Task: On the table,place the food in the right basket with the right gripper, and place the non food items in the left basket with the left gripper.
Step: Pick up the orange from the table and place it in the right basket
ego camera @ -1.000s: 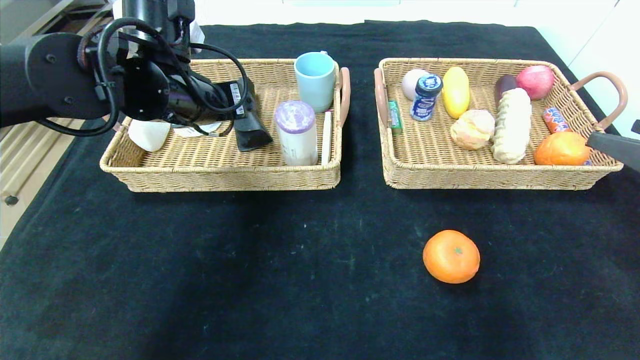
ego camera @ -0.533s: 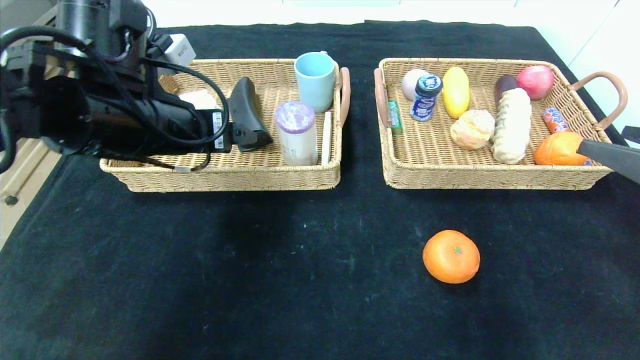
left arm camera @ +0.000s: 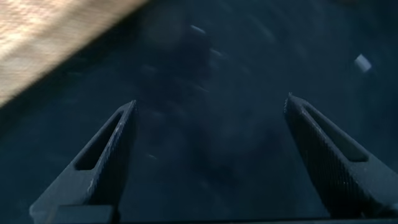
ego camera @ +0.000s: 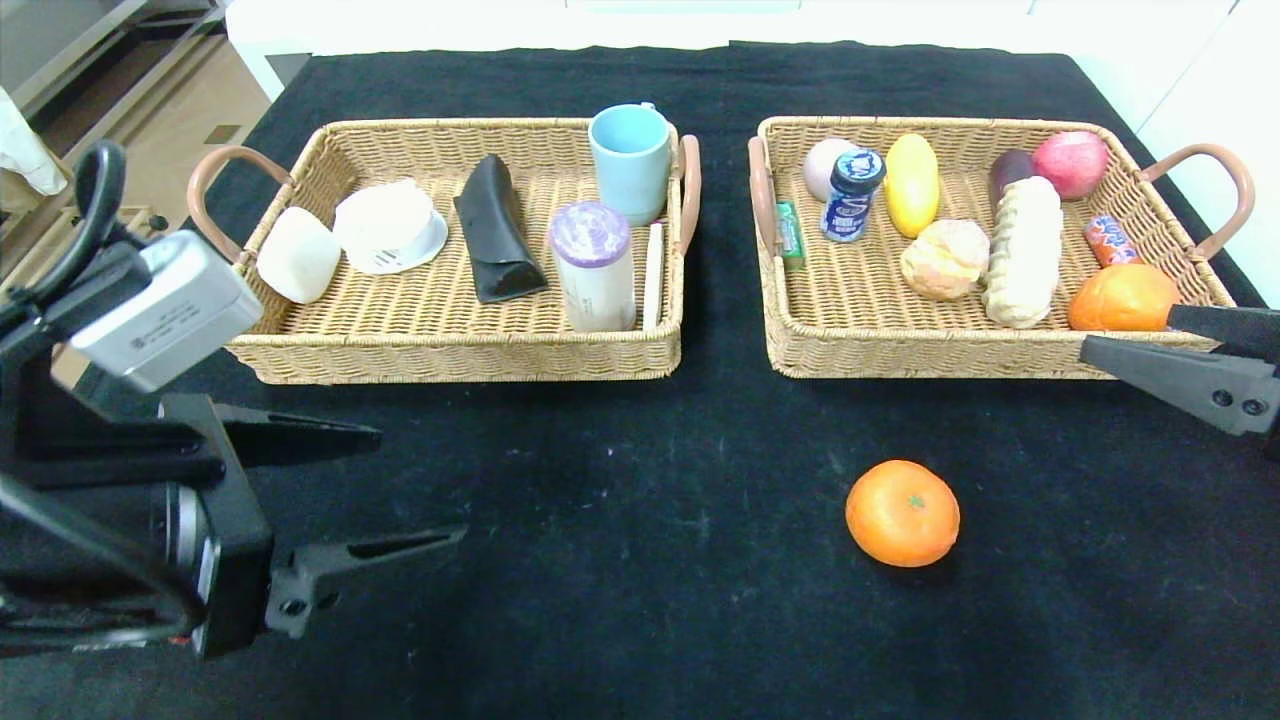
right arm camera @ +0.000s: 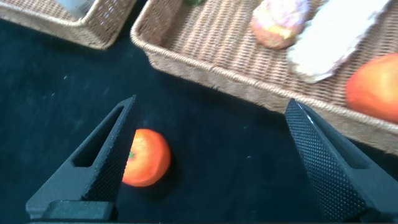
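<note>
Orange (ego camera: 902,513): lone item on the black cloth, lower right of frame, below the right basket (ego camera: 790,340). Right gripper (ego camera: 1150,345), jaws apart, at the right edge; should descend straddling the fruit centrally. Left gripper (ego camera: 400,485) open, empty, lower left.

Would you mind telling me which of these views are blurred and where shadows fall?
Left wrist view: heavily smeared, the basket edge a streaked tan band, though the open left gripper fingers stay fairly crisp. Right wrist view: mild softness; the orange is readable. Head view: sharp, with a soft shadow under the orange and a broad dim patch on the black cloth.
</note>
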`<action>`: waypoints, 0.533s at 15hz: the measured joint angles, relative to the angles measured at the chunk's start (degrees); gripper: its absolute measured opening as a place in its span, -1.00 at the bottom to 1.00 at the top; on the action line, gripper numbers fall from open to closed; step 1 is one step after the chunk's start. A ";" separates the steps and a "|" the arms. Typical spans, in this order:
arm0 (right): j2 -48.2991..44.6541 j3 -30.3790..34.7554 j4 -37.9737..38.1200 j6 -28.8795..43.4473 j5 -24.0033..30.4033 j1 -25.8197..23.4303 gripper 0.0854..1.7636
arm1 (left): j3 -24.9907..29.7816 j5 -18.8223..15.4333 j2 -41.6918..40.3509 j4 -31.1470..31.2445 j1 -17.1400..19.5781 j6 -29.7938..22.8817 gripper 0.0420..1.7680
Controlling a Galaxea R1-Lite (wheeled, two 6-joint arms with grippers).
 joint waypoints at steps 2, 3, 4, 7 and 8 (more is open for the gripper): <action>0.10 0.30 1.77 0.13 -3.73 4.18 0.94 | 2.89 -0.96 -1.95 -0.11 -1.83 0.71 0.91; 0.11 0.34 2.82 0.27 -5.81 6.41 0.94 | 3.90 -1.05 -2.38 -0.63 -2.71 1.04 0.91; 0.11 0.39 3.64 0.41 -7.89 8.73 0.94 | 4.86 -1.05 -2.65 -3.24 -3.27 1.16 0.91; 0.62 -0.10 7.41 2.33 -12.89 14.38 0.94 | 9.69 -1.40 -3.04 -12.03 -3.89 1.71 0.92; 1.16 -0.62 8.66 3.12 -14.79 15.85 0.94 | 11.19 -1.76 -3.01 -13.17 -4.19 2.41 0.92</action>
